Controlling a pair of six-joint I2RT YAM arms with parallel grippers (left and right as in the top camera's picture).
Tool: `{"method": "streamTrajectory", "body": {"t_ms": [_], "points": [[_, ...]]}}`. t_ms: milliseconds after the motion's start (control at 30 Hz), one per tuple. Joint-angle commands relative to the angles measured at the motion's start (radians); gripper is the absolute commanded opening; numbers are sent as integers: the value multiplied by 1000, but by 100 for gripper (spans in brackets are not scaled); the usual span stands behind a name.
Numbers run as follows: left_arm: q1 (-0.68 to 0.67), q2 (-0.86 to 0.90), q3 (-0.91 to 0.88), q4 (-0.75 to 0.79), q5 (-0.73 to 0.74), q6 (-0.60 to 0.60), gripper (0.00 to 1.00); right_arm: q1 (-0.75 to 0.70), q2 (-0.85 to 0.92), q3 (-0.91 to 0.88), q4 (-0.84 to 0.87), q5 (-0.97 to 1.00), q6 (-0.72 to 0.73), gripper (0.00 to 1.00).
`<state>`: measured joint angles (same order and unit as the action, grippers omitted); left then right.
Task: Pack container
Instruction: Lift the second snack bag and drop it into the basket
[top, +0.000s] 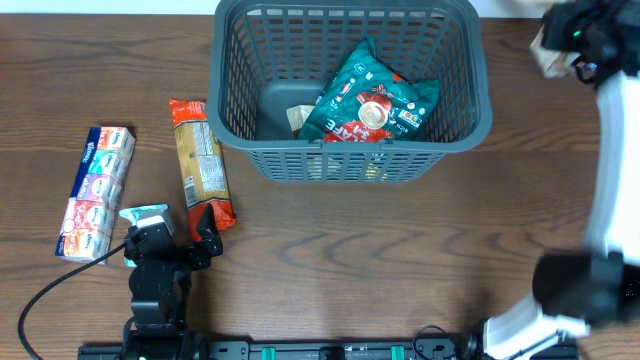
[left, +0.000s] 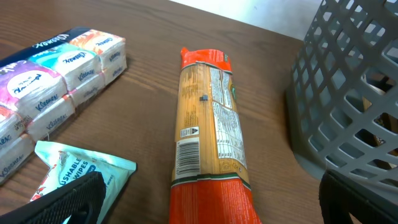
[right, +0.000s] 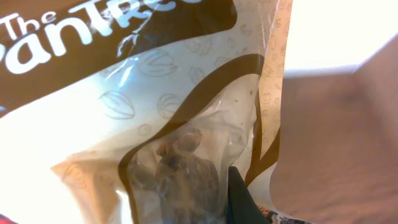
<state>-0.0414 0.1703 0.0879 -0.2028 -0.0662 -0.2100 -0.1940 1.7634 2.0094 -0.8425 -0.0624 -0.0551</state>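
The container is a dark grey slotted basket at the table's back centre; its wall shows in the left wrist view. It holds a teal and red packet. An orange pasta packet lies left of the basket. My left gripper is open, its fingers astride the red near end of the pasta packet. My right gripper is raised at the back right, shut on a cream and brown nut bag that fills the right wrist view.
A pack of tissue packets lies at the far left, also in the left wrist view. A light blue wipes packet lies under my left finger. A tan item lies on the basket floor.
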Motion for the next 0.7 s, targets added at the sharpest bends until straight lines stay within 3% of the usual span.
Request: {"method": "streamTrajectory", "body": {"t_ms": [0,167,333,667], "points": [[-3,4,-19,-23,3,-6,99,66,-123,8,7,37,-81,1],[-3,4,-19,-23,3,-6,99,201,-227,8,-40,-92,-398,1],[-3,4,-19,-23,3,-6,99,338,-211,8,-180,-306,-634,1],[-3,4,-19,-23,3,-6,99,495,21,7,-256,-383,-684,1]]}}
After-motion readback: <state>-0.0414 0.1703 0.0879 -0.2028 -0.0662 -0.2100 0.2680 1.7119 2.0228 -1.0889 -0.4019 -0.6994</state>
